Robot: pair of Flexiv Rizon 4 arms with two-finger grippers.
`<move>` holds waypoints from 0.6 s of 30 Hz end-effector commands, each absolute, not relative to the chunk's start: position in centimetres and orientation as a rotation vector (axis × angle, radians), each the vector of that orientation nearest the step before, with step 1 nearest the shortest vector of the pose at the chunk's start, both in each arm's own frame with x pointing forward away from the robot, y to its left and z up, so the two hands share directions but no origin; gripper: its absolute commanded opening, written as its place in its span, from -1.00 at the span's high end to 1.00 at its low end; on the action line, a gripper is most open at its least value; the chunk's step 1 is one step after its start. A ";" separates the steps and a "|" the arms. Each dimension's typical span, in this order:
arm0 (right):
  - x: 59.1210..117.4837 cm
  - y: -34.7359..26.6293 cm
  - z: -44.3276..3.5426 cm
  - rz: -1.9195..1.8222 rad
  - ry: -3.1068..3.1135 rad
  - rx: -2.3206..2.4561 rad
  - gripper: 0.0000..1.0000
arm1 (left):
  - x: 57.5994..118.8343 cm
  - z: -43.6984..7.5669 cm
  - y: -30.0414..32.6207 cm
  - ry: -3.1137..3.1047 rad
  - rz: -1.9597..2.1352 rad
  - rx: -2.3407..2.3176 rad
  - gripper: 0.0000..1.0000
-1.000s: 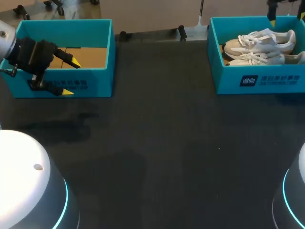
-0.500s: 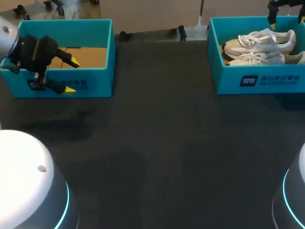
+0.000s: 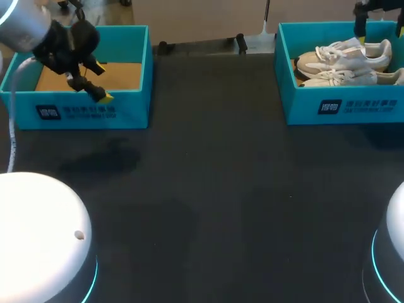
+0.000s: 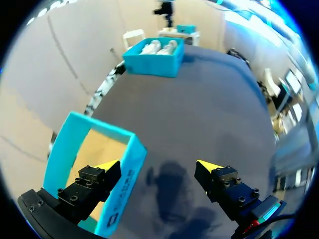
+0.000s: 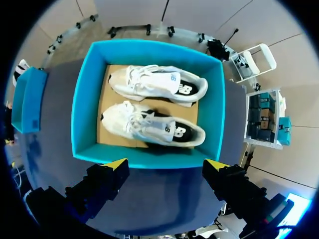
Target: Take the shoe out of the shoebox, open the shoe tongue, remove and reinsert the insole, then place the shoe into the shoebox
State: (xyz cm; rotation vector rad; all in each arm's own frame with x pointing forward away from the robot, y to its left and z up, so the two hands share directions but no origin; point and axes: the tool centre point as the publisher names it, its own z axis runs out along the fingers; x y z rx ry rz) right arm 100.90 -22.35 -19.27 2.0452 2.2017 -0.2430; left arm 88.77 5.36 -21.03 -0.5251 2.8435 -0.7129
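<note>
While both white shoes point(image 5: 149, 107) lie inside the teal shoebox point(image 5: 82, 114), nothing has been lifted out. They rest side by side on its brown cardboard floor, soles down and laces up. One shoe runs along the shoebox's back wall, the other along its front wall, and both toes point toward the side that faces the rest of the table point(image 3: 221, 189).

My right claw point(image 5: 166, 164) hangs above the shoebox's front wall, fingers spread wide and grasping nothing, well clear of the shoes.

A second teal box point(image 3: 95, 112) holding no shoes sits well apart from the shoebox, across the table on my left. My left claw point(image 4: 158, 167) hovers there, released. One finger is over that box's cardboard floor and the other is out over the table, with the box's wall between them.
</note>
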 end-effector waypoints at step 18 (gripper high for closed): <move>97.9 -21.7 -19.4 -0.195 2.243 1.992 -1.00 | 89.0 -21.2 5.5 2.398 -0.236 -1.658 -1.00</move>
